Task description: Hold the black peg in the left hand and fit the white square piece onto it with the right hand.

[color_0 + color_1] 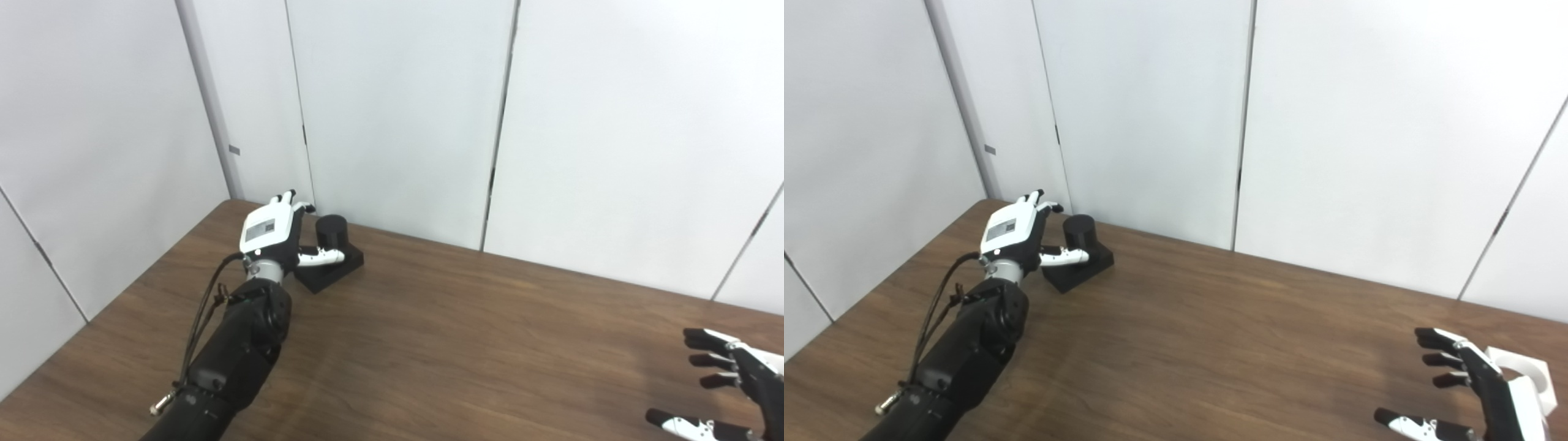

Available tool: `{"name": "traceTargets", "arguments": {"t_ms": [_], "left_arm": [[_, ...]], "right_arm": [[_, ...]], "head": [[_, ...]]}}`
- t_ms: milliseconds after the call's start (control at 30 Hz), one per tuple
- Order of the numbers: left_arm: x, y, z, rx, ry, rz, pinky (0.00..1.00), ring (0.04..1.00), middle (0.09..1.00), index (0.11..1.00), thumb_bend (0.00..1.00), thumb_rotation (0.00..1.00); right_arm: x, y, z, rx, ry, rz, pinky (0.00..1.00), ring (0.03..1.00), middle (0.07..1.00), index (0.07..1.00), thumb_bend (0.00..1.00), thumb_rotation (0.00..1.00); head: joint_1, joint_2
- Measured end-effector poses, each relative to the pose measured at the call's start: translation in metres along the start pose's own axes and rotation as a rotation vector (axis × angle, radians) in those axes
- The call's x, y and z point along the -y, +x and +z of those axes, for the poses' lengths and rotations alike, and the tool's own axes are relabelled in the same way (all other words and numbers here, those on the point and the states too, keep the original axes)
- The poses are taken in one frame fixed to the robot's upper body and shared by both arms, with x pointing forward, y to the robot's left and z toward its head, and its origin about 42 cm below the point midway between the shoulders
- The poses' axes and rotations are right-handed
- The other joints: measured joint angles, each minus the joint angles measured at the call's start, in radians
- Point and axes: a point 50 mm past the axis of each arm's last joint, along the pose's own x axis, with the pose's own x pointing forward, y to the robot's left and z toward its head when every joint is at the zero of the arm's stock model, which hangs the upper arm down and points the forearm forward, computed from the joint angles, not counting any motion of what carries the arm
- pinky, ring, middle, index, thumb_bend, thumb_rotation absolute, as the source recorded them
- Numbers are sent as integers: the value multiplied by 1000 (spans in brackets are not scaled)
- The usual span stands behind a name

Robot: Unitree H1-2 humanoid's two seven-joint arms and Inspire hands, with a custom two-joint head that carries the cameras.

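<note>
Seen together on one dark brown wood-grain table: one matte black peg, a short round cylinder rising from a flat square base; one white square piece with a round opening; two robot hands in black and white.

Left hand reaching in at the peg's near left side, fingers spread apart around the cylinder, white-tipped thumb lying across the top of the square base in front of it; whether the fingers actually press the cylinder cannot be told, and nothing lifted. Peg standing upright on the table at the far left corner, close to the pale panelled wall.

Right hand far to the right of the peg, at the near edge of the scene, palm turned inward, fingers fanned wide and holding nothing. White piece resting on the table just beyond that hand, partly hidden behind it but wholly inside the frame in the right eye view, cut to a sliver by the frame edge in the left eye view. Much of the right hand likewise cropped at the bottom right corner.

Smooth glossy shell on the back of the left hand, bearing a grey label too small to read; black jointed forearm with loose cables running down from the wrist.
</note>
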Motion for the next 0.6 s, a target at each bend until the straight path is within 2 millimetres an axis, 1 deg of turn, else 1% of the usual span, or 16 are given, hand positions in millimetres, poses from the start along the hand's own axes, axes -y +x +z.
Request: {"name": "traceTargets", "arguments": {"t_ms": [133, 233, 367, 600], "left_arm": [[8, 2, -3, -28, 25, -27, 845, 1000, 1000, 840, 1000, 650], [11, 2, -3, -37, 35, -42, 868, 1000, 1000, 858, 1000, 648], [16, 3, -6, -49, 39, -65, 931, 1000, 1000, 871, 1000, 633], [25, 4, -12, -72, 53, -96, 892, 1000, 1000, 868, 1000, 612]], "right_arm": [[2, -1, 4, 4, 1, -3, 541, 673, 731, 724, 631, 0], [2, -1, 4, 3, 1, -2, 539, 670, 732, 724, 626, 0], [2, -2, 4, 3, 2, -2, 529, 666, 728, 718, 629, 0], [2, -3, 5, 1, 2, -2, 533, 668, 728, 723, 620, 0]], "head": [[-3, 5], [-6, 6], [-8, 9], [-14, 15]]}}
